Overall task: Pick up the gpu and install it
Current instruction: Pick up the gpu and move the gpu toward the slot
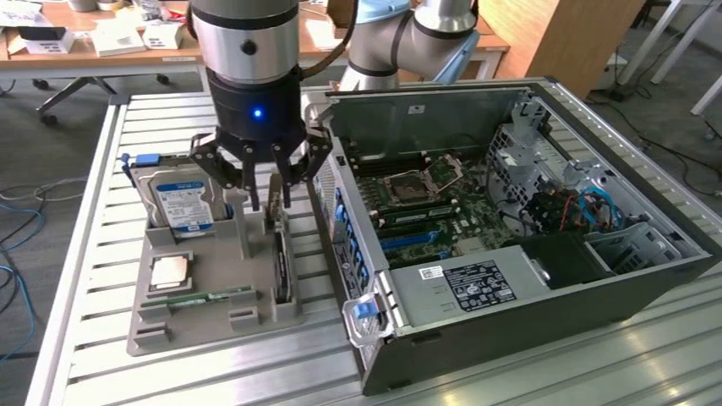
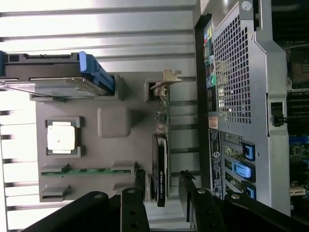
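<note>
While gripper [image 1: 269, 204] hangs spread over one gpu [image 1: 282, 264], one hard drive [image 1: 181, 203] stands nearby.

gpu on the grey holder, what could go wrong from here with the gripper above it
1. The gpu stands on its thin edge in the holder; if the open gripper comes down off-centre, a finger could strike or tilt the card.
2. The computer case stands close beside that slot, so the finger on that side might clip its wall.
</note>
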### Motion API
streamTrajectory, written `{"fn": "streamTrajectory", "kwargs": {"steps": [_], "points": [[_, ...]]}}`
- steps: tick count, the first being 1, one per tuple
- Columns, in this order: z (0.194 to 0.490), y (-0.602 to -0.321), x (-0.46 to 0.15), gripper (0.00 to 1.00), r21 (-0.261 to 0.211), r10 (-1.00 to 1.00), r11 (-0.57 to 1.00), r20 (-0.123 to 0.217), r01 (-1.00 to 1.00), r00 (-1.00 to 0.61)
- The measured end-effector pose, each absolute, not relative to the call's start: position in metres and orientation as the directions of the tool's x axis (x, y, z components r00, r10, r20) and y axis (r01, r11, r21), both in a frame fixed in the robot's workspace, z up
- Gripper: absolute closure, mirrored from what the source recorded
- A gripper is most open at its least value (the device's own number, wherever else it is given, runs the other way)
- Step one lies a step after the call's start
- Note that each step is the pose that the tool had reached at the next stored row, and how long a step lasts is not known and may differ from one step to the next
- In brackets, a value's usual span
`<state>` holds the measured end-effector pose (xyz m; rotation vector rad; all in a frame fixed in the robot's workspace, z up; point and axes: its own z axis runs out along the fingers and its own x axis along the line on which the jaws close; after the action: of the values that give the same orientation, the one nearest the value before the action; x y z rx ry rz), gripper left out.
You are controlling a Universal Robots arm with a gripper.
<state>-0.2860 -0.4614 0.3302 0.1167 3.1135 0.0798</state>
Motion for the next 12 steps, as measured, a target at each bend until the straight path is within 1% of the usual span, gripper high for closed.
{"fn": "streamTrajectory", "kwargs": {"steps": [12], "points": [[0.308, -0.461, -0.286, 0.58, 0.052, 0.075, 0.996, -0.023, 0.074, -0.997]]}}
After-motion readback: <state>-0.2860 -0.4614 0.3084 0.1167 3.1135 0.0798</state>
